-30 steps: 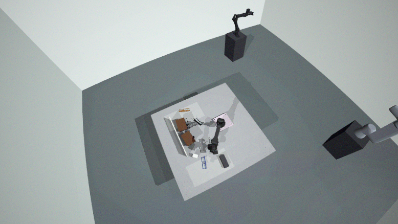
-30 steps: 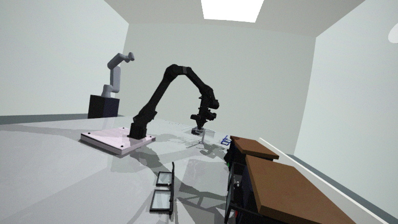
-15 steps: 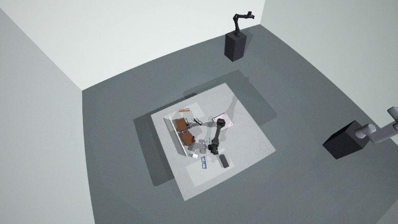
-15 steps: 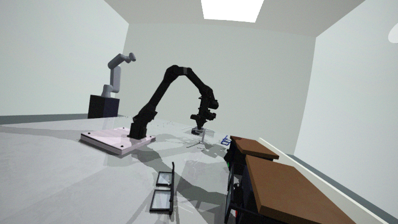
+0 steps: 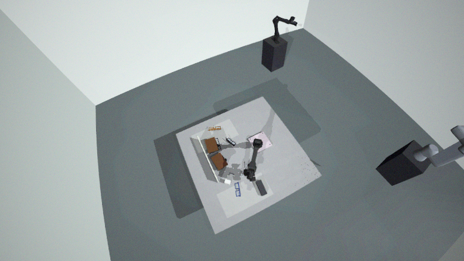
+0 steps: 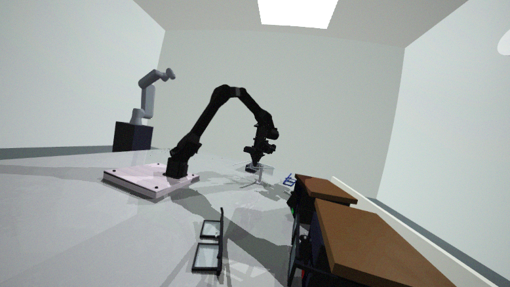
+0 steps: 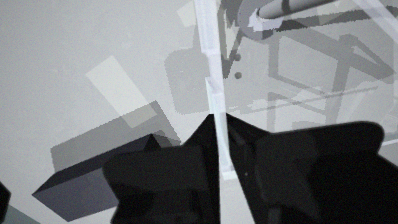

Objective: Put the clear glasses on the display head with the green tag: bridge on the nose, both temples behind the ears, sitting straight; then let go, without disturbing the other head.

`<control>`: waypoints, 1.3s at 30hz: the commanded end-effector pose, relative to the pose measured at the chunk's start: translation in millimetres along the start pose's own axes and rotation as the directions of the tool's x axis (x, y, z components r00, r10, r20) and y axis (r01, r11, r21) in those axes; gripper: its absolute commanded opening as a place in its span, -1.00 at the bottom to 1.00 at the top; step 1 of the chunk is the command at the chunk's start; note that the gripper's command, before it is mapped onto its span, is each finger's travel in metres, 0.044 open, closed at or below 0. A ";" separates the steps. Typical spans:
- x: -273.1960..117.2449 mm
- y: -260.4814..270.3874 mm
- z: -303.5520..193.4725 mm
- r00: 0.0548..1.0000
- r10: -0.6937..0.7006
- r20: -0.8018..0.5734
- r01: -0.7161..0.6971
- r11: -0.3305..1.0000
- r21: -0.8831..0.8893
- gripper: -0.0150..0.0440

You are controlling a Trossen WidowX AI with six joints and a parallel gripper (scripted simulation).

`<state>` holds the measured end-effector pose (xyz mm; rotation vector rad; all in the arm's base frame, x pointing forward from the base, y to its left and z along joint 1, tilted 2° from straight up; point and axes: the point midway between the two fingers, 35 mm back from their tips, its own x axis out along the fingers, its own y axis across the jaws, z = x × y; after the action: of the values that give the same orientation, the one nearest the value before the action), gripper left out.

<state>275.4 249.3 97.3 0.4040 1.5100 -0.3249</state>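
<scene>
My gripper (image 6: 254, 163) (image 7: 217, 118) is shut on the clear glasses (image 7: 213, 65), which it holds above the table. Their thin frame is faint in the exterior view, around the fingertips; in the wrist view a clear bar runs between the fingers. The head with the green tag (image 6: 292, 211) has a brown flat top (image 5: 219, 161) (image 6: 320, 187); its face is mostly hidden. The other head, with a red tag (image 6: 303, 273) and a brown top (image 5: 211, 145) (image 6: 371, 246), has black-framed glasses at its front.
A thin stand (image 6: 259, 176) is below the gripper; contact with the glasses is unclear. A dark block (image 5: 260, 188) (image 7: 90, 187) is close by. Blue glasses (image 5: 237, 189), orange glasses (image 5: 214, 128) and loose black glasses (image 5: 231, 141) (image 6: 220, 242) lie about. A white panel (image 5: 207, 158) stands behind the heads.
</scene>
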 end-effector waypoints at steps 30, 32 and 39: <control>-2.3 16.1 -27.2 1.000 0.009 0.000 -0.009 1.000 -0.001 -0.49; -2.3 16.5 -28.9 1.000 0.009 0.000 -0.009 1.000 -0.001 -0.49; -2.3 17.7 -34.4 1.000 0.009 -0.001 -0.009 1.000 -0.001 -0.49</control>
<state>256.0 277.4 99.3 0.4089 1.5082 -0.3181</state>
